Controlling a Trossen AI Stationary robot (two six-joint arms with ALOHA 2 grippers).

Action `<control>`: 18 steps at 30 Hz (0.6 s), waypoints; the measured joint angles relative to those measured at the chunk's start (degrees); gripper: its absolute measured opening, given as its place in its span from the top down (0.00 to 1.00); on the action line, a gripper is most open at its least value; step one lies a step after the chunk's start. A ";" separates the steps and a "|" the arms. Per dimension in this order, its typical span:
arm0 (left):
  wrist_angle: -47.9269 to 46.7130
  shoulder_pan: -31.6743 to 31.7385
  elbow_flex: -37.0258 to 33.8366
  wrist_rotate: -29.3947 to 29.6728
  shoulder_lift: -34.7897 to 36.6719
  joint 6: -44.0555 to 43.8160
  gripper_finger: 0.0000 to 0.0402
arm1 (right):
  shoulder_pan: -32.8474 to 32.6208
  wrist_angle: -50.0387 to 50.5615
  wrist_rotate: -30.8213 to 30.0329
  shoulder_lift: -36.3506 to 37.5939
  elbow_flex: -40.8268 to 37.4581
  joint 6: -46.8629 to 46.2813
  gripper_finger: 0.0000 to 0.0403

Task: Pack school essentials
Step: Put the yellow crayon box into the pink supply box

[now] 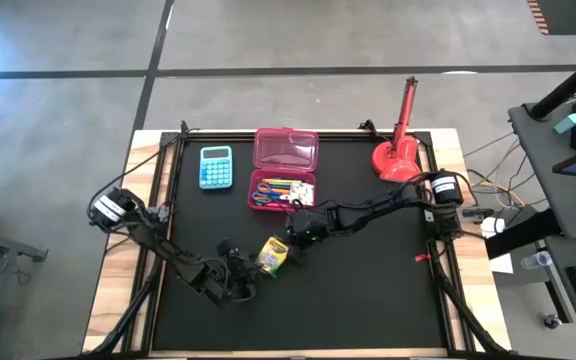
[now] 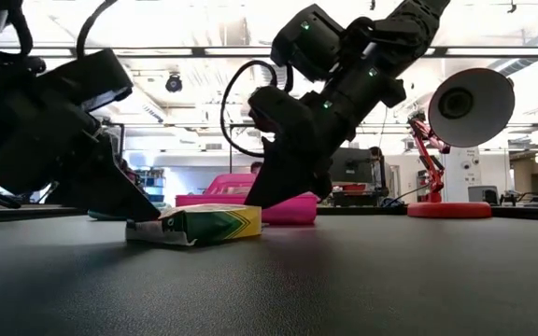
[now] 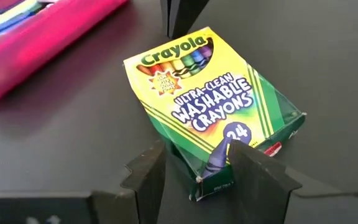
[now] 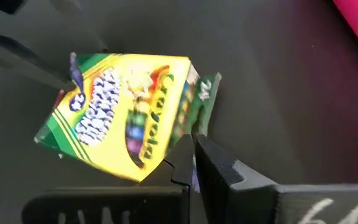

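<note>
Lying flat on the black counter (image 1: 368, 290), near of the open translucent pink plastic case (image 1: 285, 168): yellow-and-green cardboard crayon box (image 1: 273, 255), long axis running between both grippers. Left gripper (image 3: 194, 163) straddling its near end, jaws wide, ungripped. Right gripper (image 4: 194, 163) touching the far end, jaws closed on its end flap.

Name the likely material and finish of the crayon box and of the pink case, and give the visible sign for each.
Crayon box: most likely thin printed card with a slight sheen; its end flap is creased and bent open, and its edges fold sharply.
Pink case: apparently hard, glossy plastic; the open lid looks translucent, and the tray holding pencils has rounded moulded corners.
</note>
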State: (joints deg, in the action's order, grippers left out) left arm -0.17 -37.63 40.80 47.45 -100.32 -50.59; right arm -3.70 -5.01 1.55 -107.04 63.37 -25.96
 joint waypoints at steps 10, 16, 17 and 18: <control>-0.38 -6.64 -0.48 2.10 0.33 -0.16 0.59 | 0.00 7.85 0.18 0.96 4.21 0.55 0.85; -0.08 -10.42 -0.98 7.31 -2.23 -5.45 0.59 | 0.00 7.72 3.29 0.96 4.51 -0.82 0.73; 0.07 -10.84 -0.98 8.03 -2.85 -6.35 0.59 | 0.00 7.54 3.95 0.84 4.51 -1.03 0.71; 0.15 -11.23 -0.98 8.91 -3.48 -7.33 0.59 | 0.00 7.33 4.44 0.67 4.51 -1.05 0.69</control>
State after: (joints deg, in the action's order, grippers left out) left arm -0.02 -48.86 39.81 56.36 -103.80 -57.92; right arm -3.70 2.32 5.99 -106.38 67.88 -27.00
